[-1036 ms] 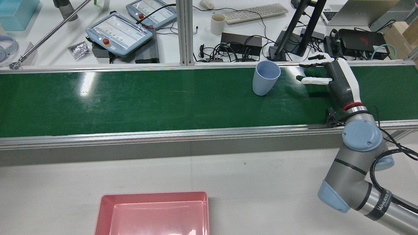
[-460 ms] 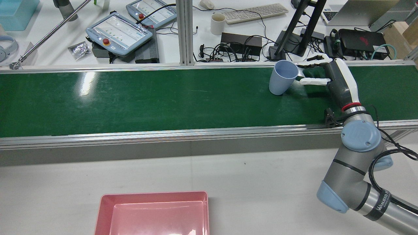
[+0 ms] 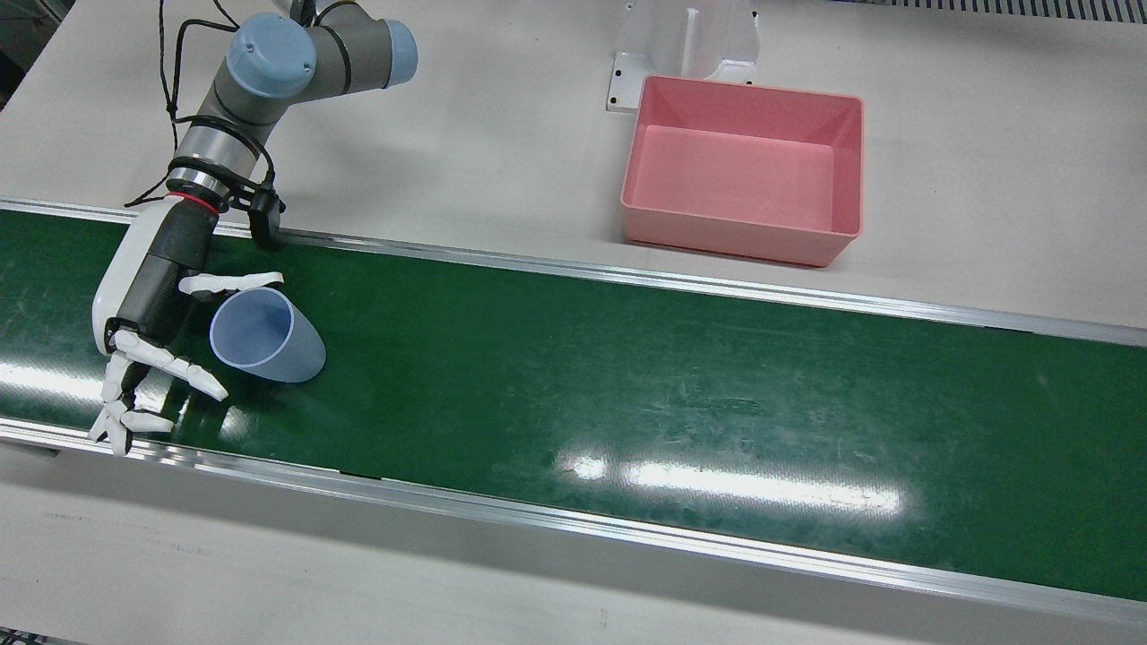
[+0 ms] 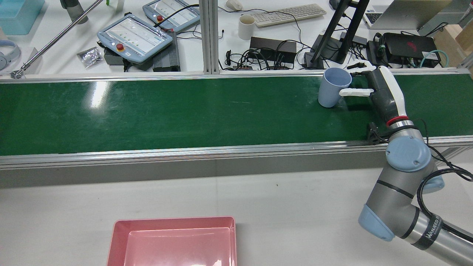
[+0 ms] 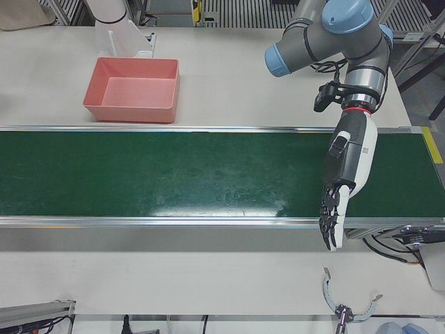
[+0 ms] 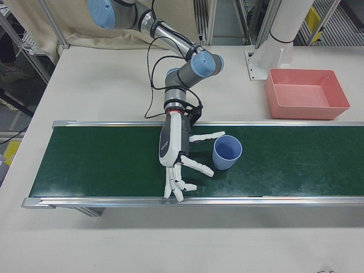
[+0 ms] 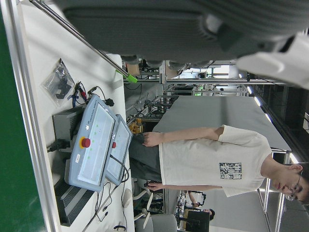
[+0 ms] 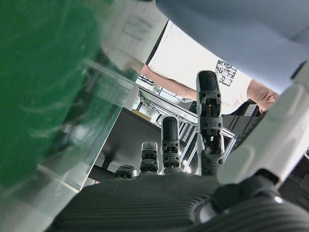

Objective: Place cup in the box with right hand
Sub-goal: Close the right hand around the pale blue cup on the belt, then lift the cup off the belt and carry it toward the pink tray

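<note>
The right robot hand (image 3: 152,309) lies low over the green conveyor belt (image 3: 627,376) with its fingers spread wide, holding nothing. The pale blue cup (image 3: 264,336) stands upright on the belt inside that spread: 1 digit lies along the side nearer the robot, the other fingers (image 6: 190,166) fan out past the side nearer the belt's operator edge. In the rear view the upper finger looks to touch the cup's rim, but the views do not settle whether there is firm contact. The cup sits toward the belt's operator-side edge, near the end that lies before the right arm.

The pink box (image 3: 744,179) is empty and rests on the desk on the robot's side of the belt, well apart from the cup.

The left robot hand (image 5: 341,195) hangs over the belt's other end with fingers extended and apart, empty.

In my judgement the step at hand is closing on the cup, and the risks lie there. The cup is light and tapered, so a finger pressing high on the wall before the opposing digit meets it could tip it or push it along the belt. Closing on the flaring rim could squeeze it upward out of the grasp. A late or shallow closure would leave it loose for the long carry across the belt's rail (image 3: 627,269) to the box.
</note>
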Available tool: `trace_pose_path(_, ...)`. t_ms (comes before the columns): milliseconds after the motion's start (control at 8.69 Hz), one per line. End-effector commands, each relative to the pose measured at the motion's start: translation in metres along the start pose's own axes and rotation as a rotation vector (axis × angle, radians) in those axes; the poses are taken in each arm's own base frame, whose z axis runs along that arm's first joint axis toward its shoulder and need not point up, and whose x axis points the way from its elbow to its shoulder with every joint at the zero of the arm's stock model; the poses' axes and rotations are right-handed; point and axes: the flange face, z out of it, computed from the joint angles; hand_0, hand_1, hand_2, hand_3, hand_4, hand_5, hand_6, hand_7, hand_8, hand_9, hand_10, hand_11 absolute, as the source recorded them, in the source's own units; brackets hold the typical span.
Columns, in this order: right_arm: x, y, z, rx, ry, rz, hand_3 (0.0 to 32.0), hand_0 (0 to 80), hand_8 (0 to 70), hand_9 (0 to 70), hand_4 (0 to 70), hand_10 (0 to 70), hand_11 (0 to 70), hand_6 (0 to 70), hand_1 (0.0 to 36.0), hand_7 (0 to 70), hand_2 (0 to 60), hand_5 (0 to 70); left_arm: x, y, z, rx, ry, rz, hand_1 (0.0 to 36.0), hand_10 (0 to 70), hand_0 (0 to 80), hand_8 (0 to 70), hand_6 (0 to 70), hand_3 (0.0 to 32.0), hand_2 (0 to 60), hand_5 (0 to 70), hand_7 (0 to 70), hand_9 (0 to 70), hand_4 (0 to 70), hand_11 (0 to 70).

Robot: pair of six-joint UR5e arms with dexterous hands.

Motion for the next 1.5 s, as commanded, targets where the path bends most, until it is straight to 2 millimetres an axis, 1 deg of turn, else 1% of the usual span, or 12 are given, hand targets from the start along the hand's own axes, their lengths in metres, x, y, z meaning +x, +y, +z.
trace_pose_path(0, -0.001, -0.001, 0.0, 0.002, -0.001, -0.001, 0.0, 42.0, 5.4, 16.8, 60.2, 1.5, 1.7, 9.9, 0.0, 47.1, 0.0, 0.0, 0.0, 0.0, 0.0, 0.0, 0.001, 0.0, 0.0, 0.0, 0.0, 0.0, 0.0, 0.0, 0.0, 0.0, 0.0, 0.0, 0.0, 0.0)
trace_pose_path(230, -0.003, -0.007, -0.001, 0.01, -0.005, -0.01, 0.0, 42.9, 5.7, 17.5, 62.3, 1.9, 2.3, 10.3, 0.0, 48.9, 0.0, 0.0, 0.0, 0.0, 0.0, 0.0, 0.001, 0.0, 0.0, 0.0, 0.0, 0.0, 0.0, 0.0, 0.0, 0.0, 0.0, 0.0, 0.0, 0.0)
trace_pose_path(345, -0.006, -0.01, 0.0, 0.015, -0.01, -0.01, 0.0, 43.7, 5.7, 17.6, 70.0, 2.8, 3.4, 10.7, 1.8, 50.8, 5.3, 0.0, 0.0, 0.0, 0.0, 0.0, -0.001, 0.0, 0.0, 0.0, 0.0, 0.0, 0.0, 0.0, 0.0, 0.0, 0.0, 0.0, 0.0, 0.0)
trace_pose_path(460, -0.014, -0.014, 0.003, 0.025, -0.025, -0.013, 0.0, 43.0, 5.4, 17.8, 70.0, 4.1, 4.7, 11.4, 4.3, 54.6, 19.2, 0.0, 0.0, 0.0, 0.0, 0.0, -0.001, 0.0, 0.0, 0.0, 0.0, 0.0, 0.0, 0.0, 0.0, 0.0, 0.0, 0.0, 0.0, 0.0)
trace_pose_path(576, -0.021, -0.014, 0.005, 0.025, -0.037, -0.011, 0.0, 41.5, 5.2, 18.0, 70.0, 4.9, 5.5, 12.2, 5.9, 59.1, 29.6, 0.0, 0.0, 0.0, 0.0, 0.0, -0.001, 0.0, 0.0, 0.0, 0.0, 0.0, 0.0, 0.0, 0.0, 0.0, 0.0, 0.0, 0.0, 0.0)
trace_pose_path(691, -0.029, -0.016, 0.0, 0.023, -0.043, -0.026, 0.0, 42.7, 4.4, 17.6, 70.0, 4.2, 4.7, 12.8, 10.1, 62.9, 36.7, 0.0, 0.0, 0.0, 0.0, 0.0, -0.001, 0.0, 0.0, 0.0, 0.0, 0.0, 0.0, 0.0, 0.0, 0.0, 0.0, 0.0, 0.0, 0.0)
trace_pose_path(806, -0.039, -0.014, -0.006, 0.014, -0.051, -0.04, 0.0, 46.3, 4.8, 18.1, 70.0, 4.1, 4.8, 13.1, 12.8, 63.6, 34.9, 0.0, 0.0, 0.0, 0.0, 0.0, -0.001, 0.0, 0.0, 0.0, 0.0, 0.0, 0.0, 0.0, 0.0, 0.0, 0.0, 0.0, 0.0, 0.0)
trace_pose_path(921, -0.046, -0.013, -0.008, 0.01, -0.059, -0.053, 0.0, 48.8, 5.7, 18.9, 70.0, 4.7, 6.1, 13.5, 17.8, 63.1, 40.7, 0.0, 0.0, 0.0, 0.0, 0.0, 0.001, 0.0, 0.0, 0.0, 0.0, 0.0, 0.0, 0.0, 0.0, 0.0, 0.0, 0.0, 0.0, 0.0)
trace_pose_path(1036, -0.054, -0.013, -0.005, 0.012, -0.076, -0.042, 0.0, 49.9, 6.1, 19.1, 70.0, 5.3, 7.3, 13.5, 21.4, 61.8, 49.9, 0.5, 0.0, 0.0, 0.0, 0.0, -0.001, 0.0, 0.0, 0.0, 0.0, 0.0, 0.0, 0.0, 0.0, 0.0, 0.0, 0.0, 0.0, 0.0)
trace_pose_path(1151, -0.071, 0.007, -0.009, -0.025, -0.097, -0.003, 0.0, 50.0, 6.1, 18.7, 70.0, 6.1, 8.4, 13.2, 23.6, 59.0, 57.2, 1.0, 0.0, 0.0, 0.0, 0.0, -0.001, 0.0, 0.0, 0.0, 0.0, 0.0, 0.0, 0.0, 0.0, 0.0, 0.0, 0.0, 0.0, 0.0)
trace_pose_path(1266, -0.077, 0.027, -0.026, -0.073, -0.084, 0.036, 0.0, 49.8, 6.1, 18.1, 70.0, 6.3, 8.8, 12.8, 23.9, 56.5, 59.8, 1.0, 0.0, 0.0, 0.0, 0.0, -0.001, 0.0, 0.0, 0.0, 0.0, 0.0, 0.0, 0.0, 0.0, 0.0, 0.0, 0.0, 0.0, 0.0)
trace_pose_path(1381, -0.085, 0.055, -0.041, -0.128, -0.079, 0.07, 0.0, 49.4, 6.2, 18.3, 70.0, 6.6, 9.1, 12.7, 23.2, 55.8, 58.8, 0.9, 0.0, 0.0, 0.0, 0.0, 0.001, 0.0, 0.0, 0.0, 0.0, 0.0, 0.0, 0.0, 0.0, 0.0, 0.0, 0.0, 0.0, 0.0)
